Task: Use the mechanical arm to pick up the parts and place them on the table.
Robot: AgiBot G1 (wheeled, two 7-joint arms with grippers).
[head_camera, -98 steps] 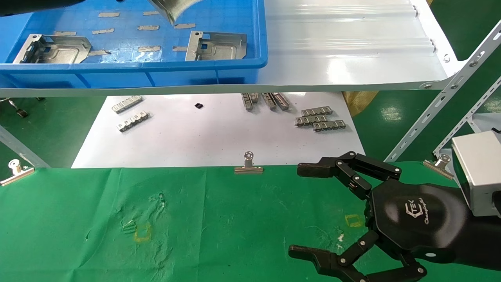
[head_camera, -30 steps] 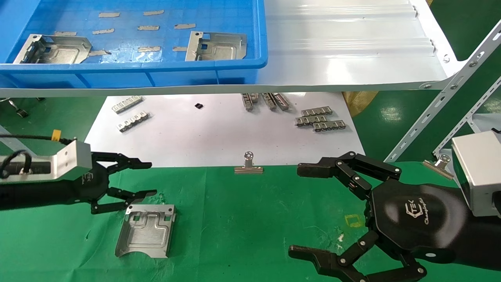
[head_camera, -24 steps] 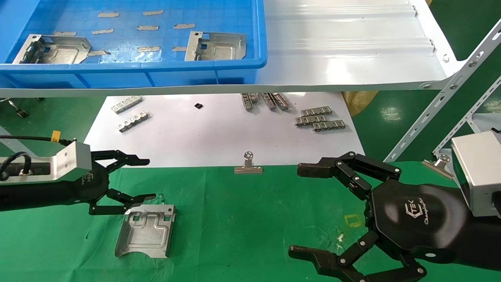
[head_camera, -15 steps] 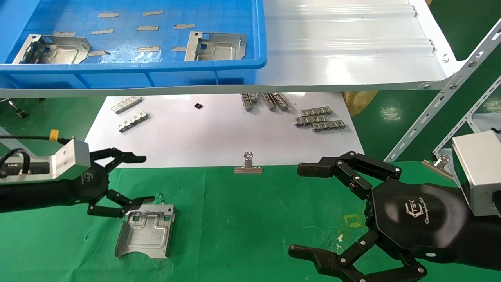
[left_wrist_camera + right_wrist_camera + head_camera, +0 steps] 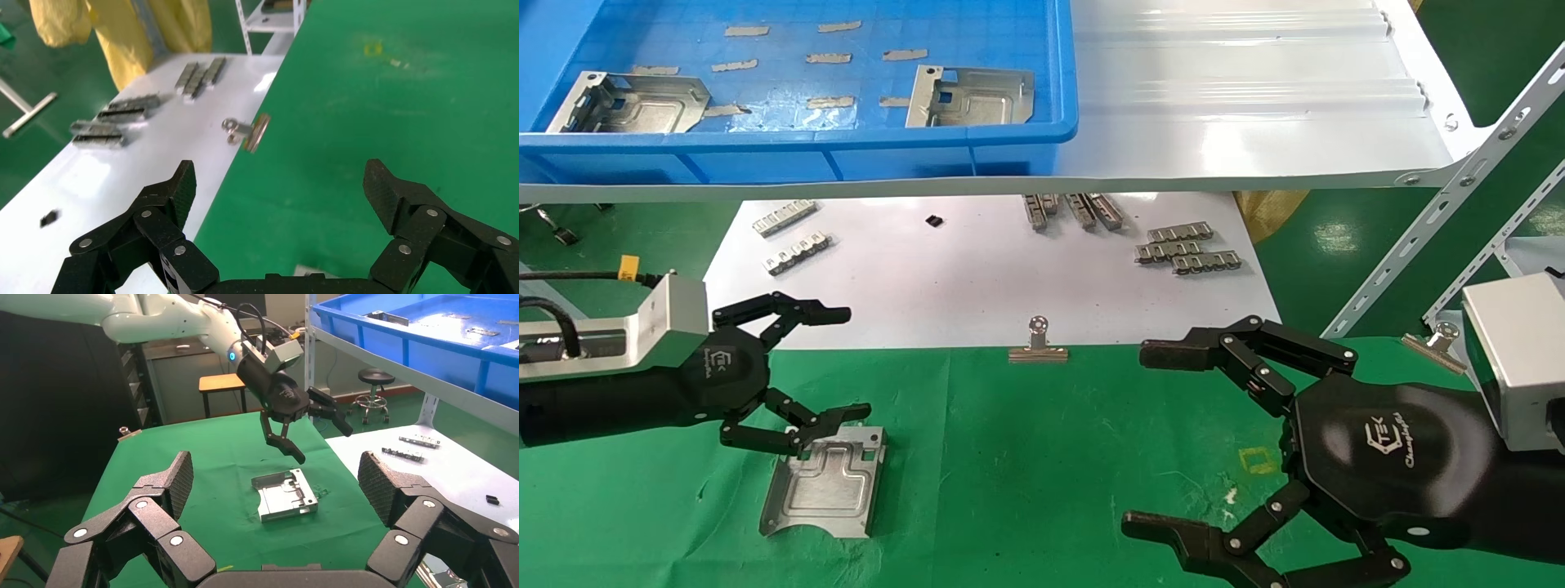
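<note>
One part (image 5: 823, 482), a flat silver plate, lies on the green cloth table (image 5: 1026, 457) at the near left. My left gripper (image 5: 854, 361) hovers open and empty just above the plate's far edge, with its lower finger over that edge in the head view. The right wrist view shows the same plate (image 5: 285, 496) with the left gripper (image 5: 323, 444) raised clear of it. Two more parts (image 5: 629, 102) (image 5: 972, 94) lie in the blue bin (image 5: 846, 155). My right gripper (image 5: 1136, 437) is parked open and empty at the near right.
A white board (image 5: 977, 286) behind the cloth carries small toothed metal strips (image 5: 1185, 249). Binder clips (image 5: 1037, 343) hold the cloth's far edge. A white shelf (image 5: 1254, 122) carrying the bin overhangs the board. A slotted metal frame (image 5: 1442, 220) stands at the right.
A part that was held up over the bin now lies on the cloth. In the last second the open left gripper moved slightly right and up; the plate stayed put. The right arm is still.
</note>
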